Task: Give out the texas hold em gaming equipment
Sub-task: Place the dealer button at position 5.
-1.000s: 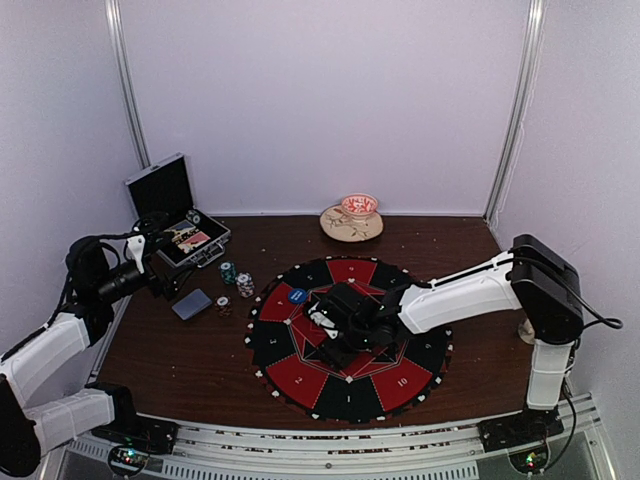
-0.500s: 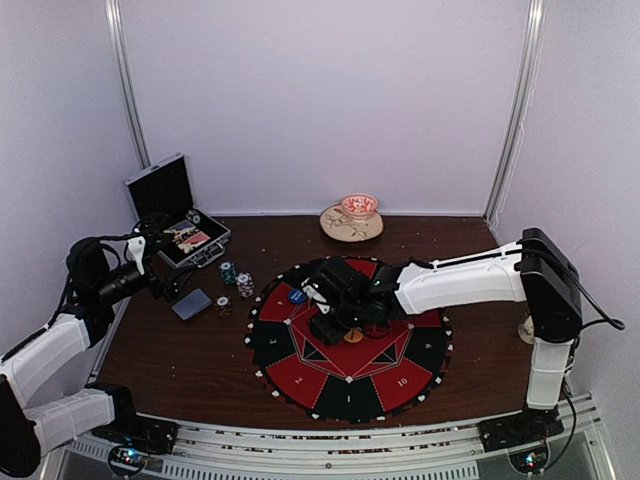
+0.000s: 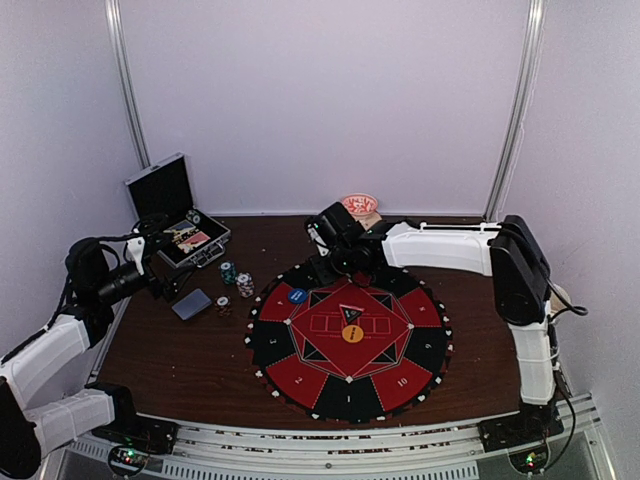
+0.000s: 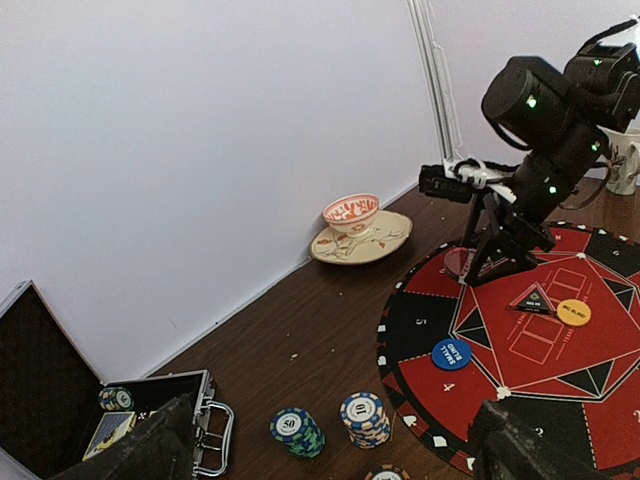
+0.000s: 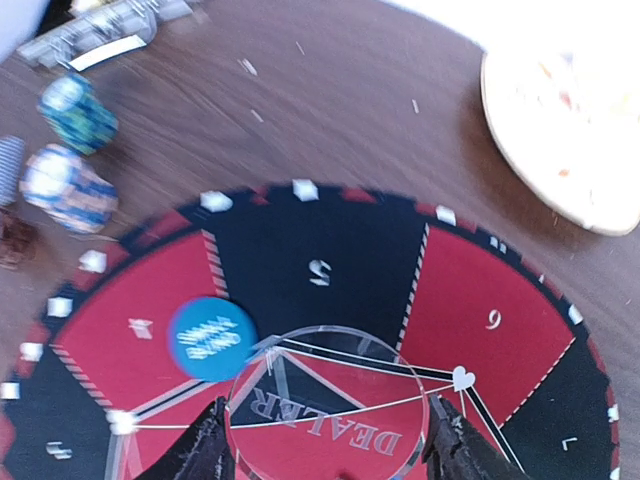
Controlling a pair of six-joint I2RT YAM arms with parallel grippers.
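partly done — a blue disc and an orange disc lie on the mat. the right fingers grip a clear dealer disc over the mat's far side; the left fingers gape wide and empty near the case. chip stacks and cards sit on the worktop — not yet dealt out.

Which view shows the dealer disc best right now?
Right wrist: the clear dealer disc fills the gap between the right gripper's fingers, lettering readable. Left wrist shows it only as a small tilted oval; the top view hides it under the gripper.
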